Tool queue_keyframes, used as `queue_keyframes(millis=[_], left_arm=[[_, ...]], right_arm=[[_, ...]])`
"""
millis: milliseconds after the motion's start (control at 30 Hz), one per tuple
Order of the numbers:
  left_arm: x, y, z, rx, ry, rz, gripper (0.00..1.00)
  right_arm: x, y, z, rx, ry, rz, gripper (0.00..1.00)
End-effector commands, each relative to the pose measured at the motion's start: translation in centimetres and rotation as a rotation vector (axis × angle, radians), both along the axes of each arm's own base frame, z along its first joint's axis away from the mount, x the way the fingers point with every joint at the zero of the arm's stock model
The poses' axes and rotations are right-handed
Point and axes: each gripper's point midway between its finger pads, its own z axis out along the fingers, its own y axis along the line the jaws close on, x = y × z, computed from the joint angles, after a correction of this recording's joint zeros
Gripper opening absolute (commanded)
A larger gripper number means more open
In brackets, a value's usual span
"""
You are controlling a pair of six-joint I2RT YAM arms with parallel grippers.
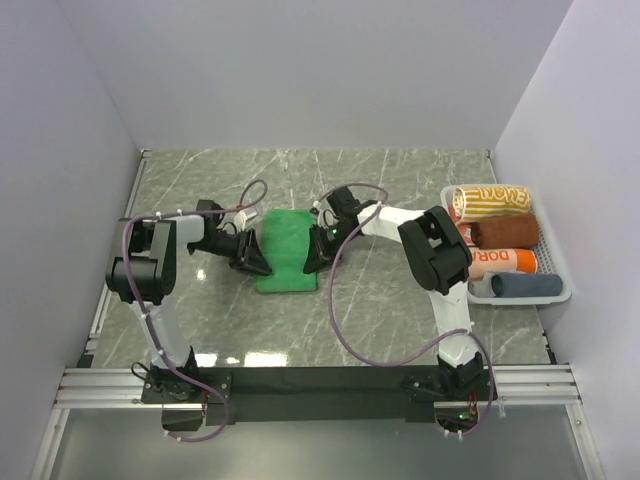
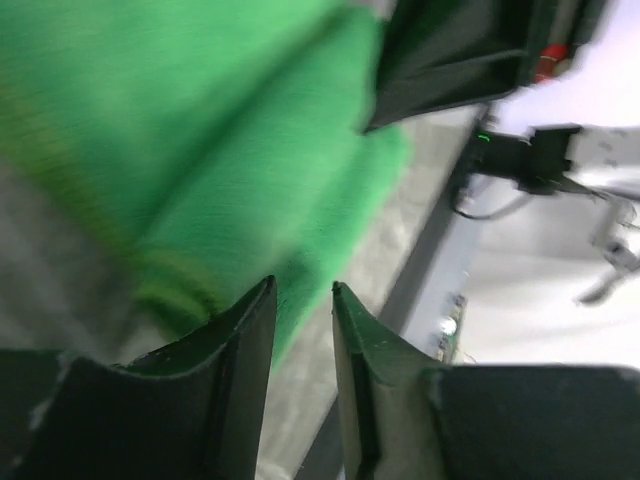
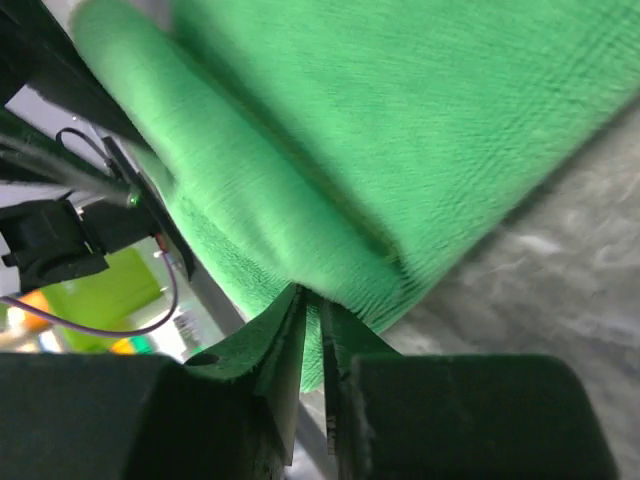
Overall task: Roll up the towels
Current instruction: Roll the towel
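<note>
The bright green towel (image 1: 285, 250) lies on the marble table between my two grippers, with a rolled fold along one end. My left gripper (image 1: 250, 256) is at its left edge. In the left wrist view the left gripper (image 2: 303, 285) has its jaws apart, with the towel's edge (image 2: 240, 170) just beyond the tips and nothing pinched. My right gripper (image 1: 318, 250) is at the towel's right edge. In the right wrist view the right gripper (image 3: 312, 296) is closed on a thin fold of the green towel (image 3: 380, 130).
A white basket (image 1: 560, 292) stands at the right. It holds rolled towels: yellow-striped (image 1: 490, 200), brown (image 1: 505, 232), orange-lettered (image 1: 500, 260) and blue-grey (image 1: 525, 286). White walls enclose the table on three sides.
</note>
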Motion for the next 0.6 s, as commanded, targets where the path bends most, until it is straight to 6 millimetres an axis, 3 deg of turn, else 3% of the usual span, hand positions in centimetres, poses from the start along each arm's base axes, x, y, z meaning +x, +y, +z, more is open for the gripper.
queue_keyframes(millis=[0, 100, 233, 267, 333, 367, 400, 500, 567], left_arm=[[1.7, 1.3, -3.0, 0.136, -0.041, 0.078, 0.37], [1.9, 1.4, -4.0, 0.154, -0.020, 0.113, 0.41], [1.7, 1.5, -2.7, 0.162, -0.085, 0.075, 0.40], [2.4, 1.8, -0.6, 0.184, -0.186, 0.084, 0.41], [3.1, 3.0, 0.8, 0.278, -0.361, 0.088, 0.54], [3.6, 3.3, 3.8, 0.294, -0.494, 0.106, 0.56], [3.7, 3.6, 4.8, 0.317, -0.552, 0.104, 0.58], [4.3, 5.3, 8.7, 0.433, -0.776, 0.105, 0.71], [4.7, 6.7, 11.8, 0.519, -0.957, 0.115, 0.89]], right_arm=[[1.9, -2.6, -3.1, -0.199, -0.090, -0.030, 0.18], [2.9, -3.5, -3.2, -0.248, -0.128, -0.033, 0.17], [4.1, -4.7, -2.5, -0.300, -0.196, -0.011, 0.15], [4.7, -4.7, -1.6, -0.289, -0.222, -0.014, 0.15], [5.2, -4.8, -0.3, -0.268, -0.264, 0.004, 0.15], [5.3, -4.3, 1.5, -0.229, -0.298, 0.016, 0.16], [5.3, -4.1, 2.6, -0.206, -0.316, 0.022, 0.17], [4.1, -3.3, 6.8, -0.087, -0.360, 0.050, 0.21], [3.5, -3.1, 9.1, -0.033, -0.403, 0.051, 0.26]])
